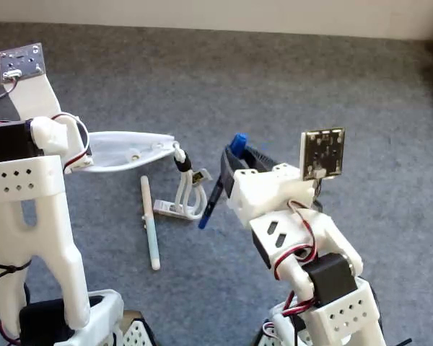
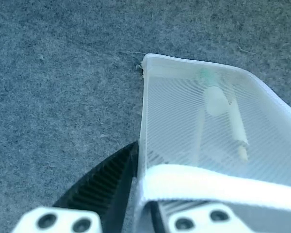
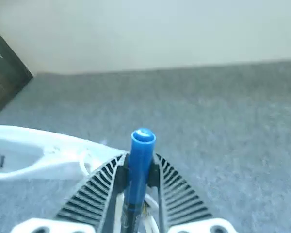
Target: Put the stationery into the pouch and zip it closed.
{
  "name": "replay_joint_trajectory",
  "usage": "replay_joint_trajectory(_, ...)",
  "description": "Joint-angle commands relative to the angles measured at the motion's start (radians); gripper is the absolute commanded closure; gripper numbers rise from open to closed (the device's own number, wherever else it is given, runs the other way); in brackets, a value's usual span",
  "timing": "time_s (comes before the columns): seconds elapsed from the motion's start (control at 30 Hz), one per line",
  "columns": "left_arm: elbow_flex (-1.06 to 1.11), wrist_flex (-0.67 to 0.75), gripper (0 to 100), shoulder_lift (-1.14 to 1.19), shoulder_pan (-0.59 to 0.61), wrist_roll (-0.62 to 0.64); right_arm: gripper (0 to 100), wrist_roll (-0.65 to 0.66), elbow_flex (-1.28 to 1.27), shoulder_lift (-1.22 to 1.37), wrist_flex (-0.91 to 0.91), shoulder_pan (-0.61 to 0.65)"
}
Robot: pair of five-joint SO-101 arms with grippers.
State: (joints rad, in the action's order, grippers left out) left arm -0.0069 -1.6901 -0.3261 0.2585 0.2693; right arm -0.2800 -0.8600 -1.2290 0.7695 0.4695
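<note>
My right hand (image 3: 140, 162) clamps the blue pen (image 3: 142, 141), cap up — the pouch (image 1: 126, 151), pinched by my left hand (image 2: 138, 165), lies left.

Behind the left arm (image 1: 29, 180): one end of the pouch (image 1: 130, 150). Blurred inside the pouch: pale sticks (image 2: 237, 128), kind unclear. Near the pouch, cut off: lower part of the pen (image 3: 141, 160).

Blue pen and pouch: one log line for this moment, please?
left gripper: shut on mesh pouch | right gripper: shut on blue pen | carpet: pale pen loose
</note>
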Motion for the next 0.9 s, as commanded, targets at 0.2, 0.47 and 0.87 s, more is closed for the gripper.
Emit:
replay_joint_trajectory(0.2,0.013,0.021,99,0.012,-0.018,0.008,99.1,0.091,0.024,-0.028,-0.288,0.019)
replay_joint_trajectory(0.47,0.013,0.023,99,0.012,-0.018,0.008,99.1,0.092,0.025,-0.027,-0.437,0.143)
replay_joint_trajectory(0.87,0.013,0.023,99,0.012,-0.018,0.008,99.1,0.092,0.025,-0.022,-0.720,0.171)
